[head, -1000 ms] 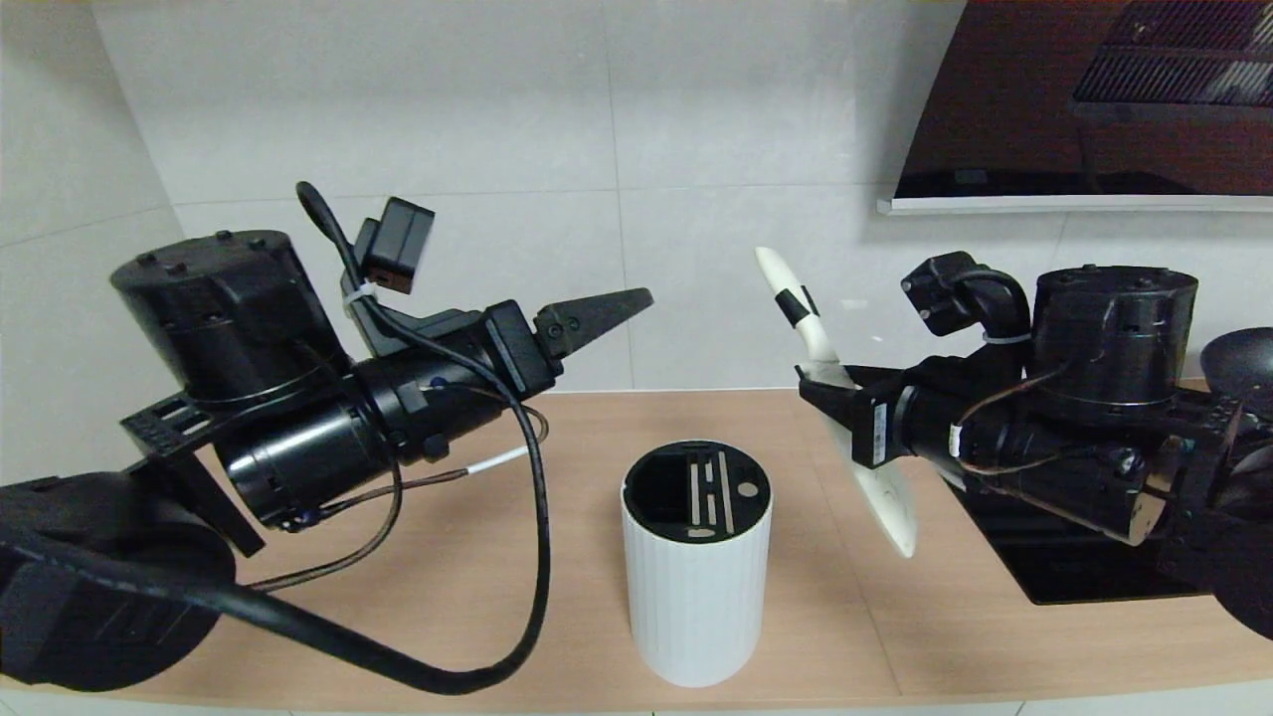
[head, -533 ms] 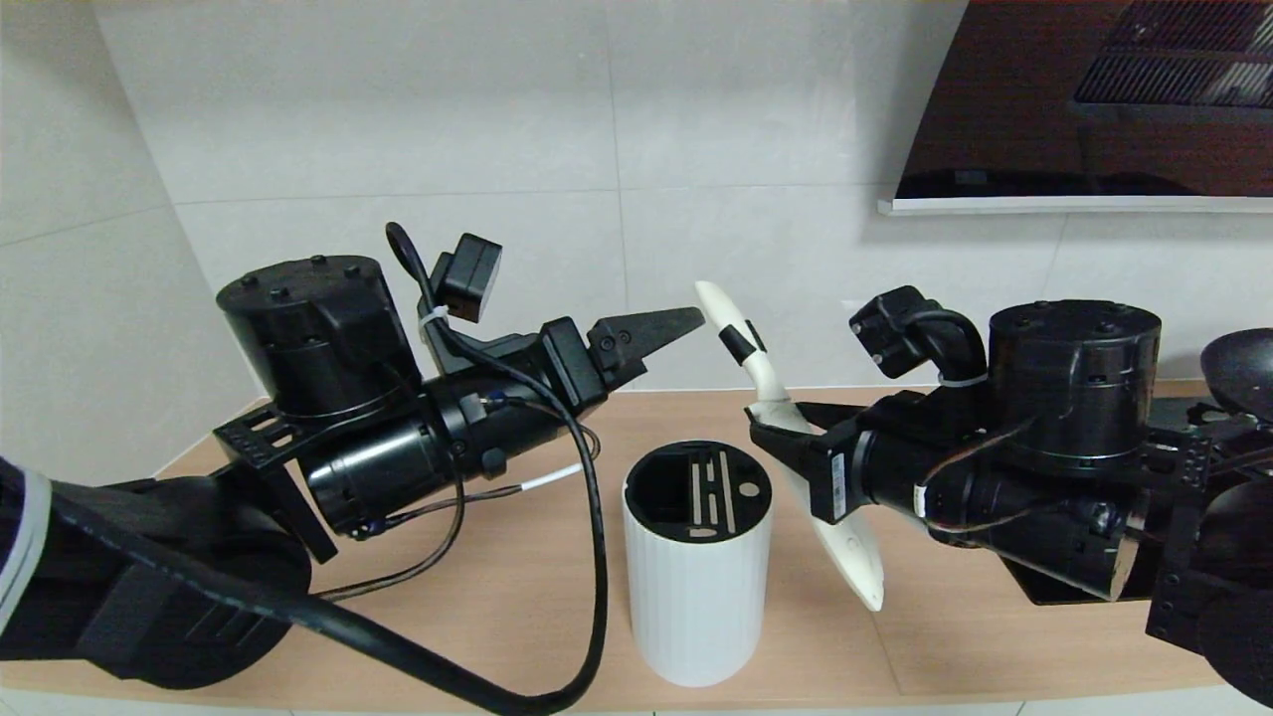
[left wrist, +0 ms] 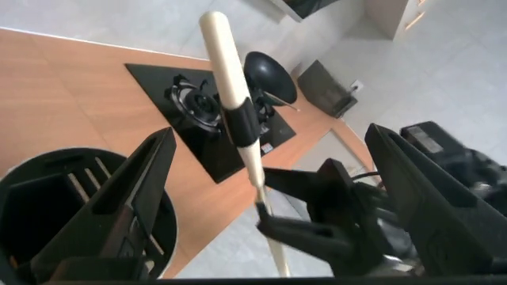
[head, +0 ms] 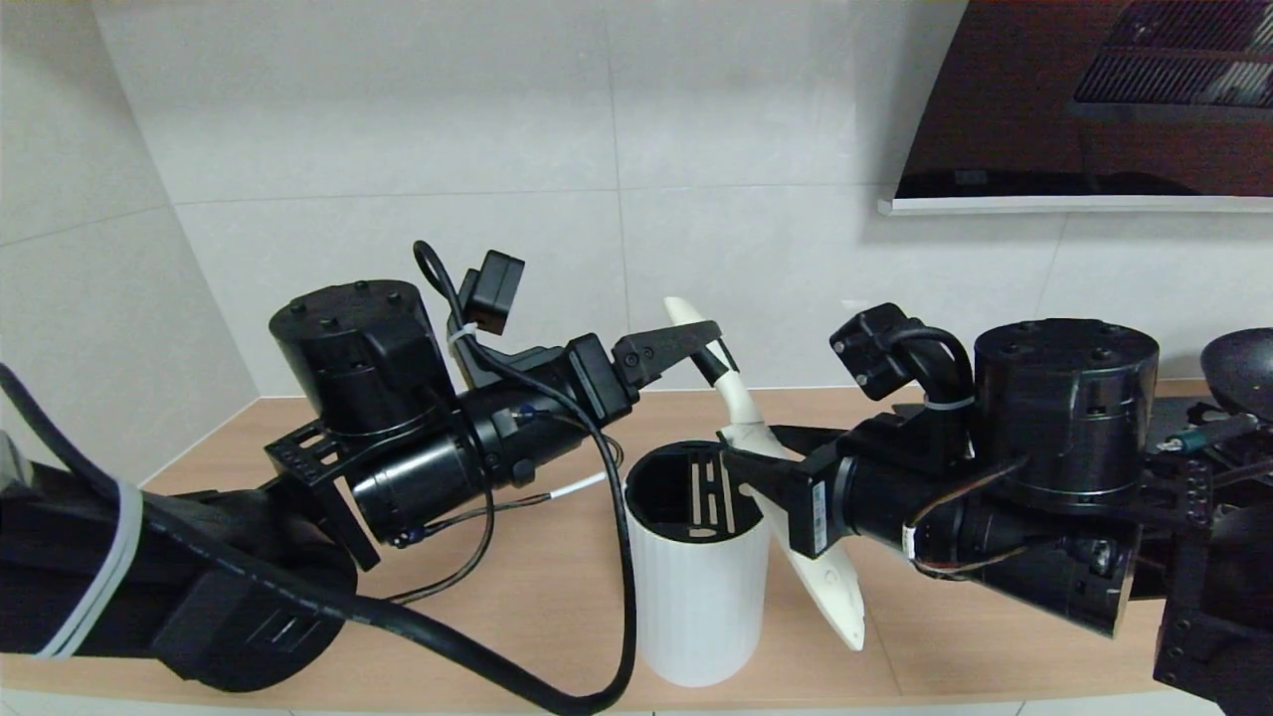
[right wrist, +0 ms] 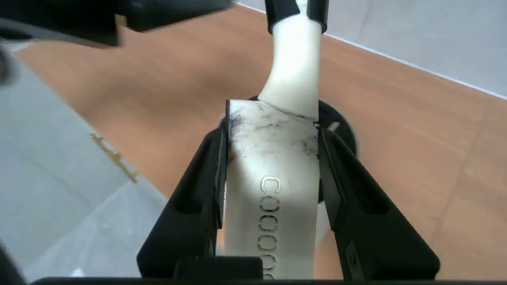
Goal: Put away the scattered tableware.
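Observation:
A white flat-bladed utensil with a black band on its handle stands tilted, handle up, with my right gripper shut on its blade. The blade tip hangs just right of the white cylindrical holder, whose black top has slots. In the right wrist view the blade sits clamped in the right gripper. My left gripper is open at the top of the handle. The left wrist view shows the handle standing in the gap of the left gripper, with the holder below.
The holder stands on a wooden counter against a tiled wall. A black cooktop with a dark pan lies to the right. A dark range hood hangs at the upper right.
My right gripper has carried the utensil left and lower, to beside the holder. My left arm has swung right, bringing its open fingers up to the handle's top.

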You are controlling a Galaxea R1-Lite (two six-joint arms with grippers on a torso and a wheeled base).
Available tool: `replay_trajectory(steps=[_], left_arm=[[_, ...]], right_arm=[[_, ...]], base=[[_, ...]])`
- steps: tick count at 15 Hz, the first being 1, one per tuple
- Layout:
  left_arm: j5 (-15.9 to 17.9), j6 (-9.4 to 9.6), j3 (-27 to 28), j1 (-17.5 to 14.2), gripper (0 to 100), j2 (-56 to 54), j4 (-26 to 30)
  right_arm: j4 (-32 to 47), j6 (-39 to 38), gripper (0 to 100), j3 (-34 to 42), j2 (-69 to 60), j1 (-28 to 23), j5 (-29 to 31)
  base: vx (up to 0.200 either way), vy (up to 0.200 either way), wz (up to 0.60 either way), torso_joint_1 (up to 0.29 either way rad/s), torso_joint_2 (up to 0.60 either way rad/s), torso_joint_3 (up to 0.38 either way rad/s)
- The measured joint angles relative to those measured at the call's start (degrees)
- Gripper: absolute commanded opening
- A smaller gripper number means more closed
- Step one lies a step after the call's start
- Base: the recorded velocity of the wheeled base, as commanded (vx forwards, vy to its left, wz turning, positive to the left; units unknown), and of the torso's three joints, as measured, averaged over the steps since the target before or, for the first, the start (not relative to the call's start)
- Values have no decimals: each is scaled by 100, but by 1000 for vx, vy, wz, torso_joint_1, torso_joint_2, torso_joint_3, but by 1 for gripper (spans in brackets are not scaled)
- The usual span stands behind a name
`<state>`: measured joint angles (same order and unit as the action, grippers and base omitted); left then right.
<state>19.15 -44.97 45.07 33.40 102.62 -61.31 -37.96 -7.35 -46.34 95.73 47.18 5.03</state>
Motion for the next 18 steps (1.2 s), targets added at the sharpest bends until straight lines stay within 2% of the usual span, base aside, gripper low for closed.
replay_trajectory(steps=[4,16,17,18], left_arm=[[-62,349,-227,149,100,188,-681],[-148,378,-279,210,100,355,-750],[-158,378,-277,210,0,361,-750],[-165,389,-277,210,0,367,-750]], right_arm=[[9,-219,0,-51,5,158,-13],[11,-257,0,-46,57,263,-39],[11,-258,0,-44,60,274,-46],[11,-257,0,-44,60,284,-50]], base=[[0,0,0,0,0,0],[0,0,0,0,0,0],[0,0,0,0,0,0],[0,0,0,0,0,0]])
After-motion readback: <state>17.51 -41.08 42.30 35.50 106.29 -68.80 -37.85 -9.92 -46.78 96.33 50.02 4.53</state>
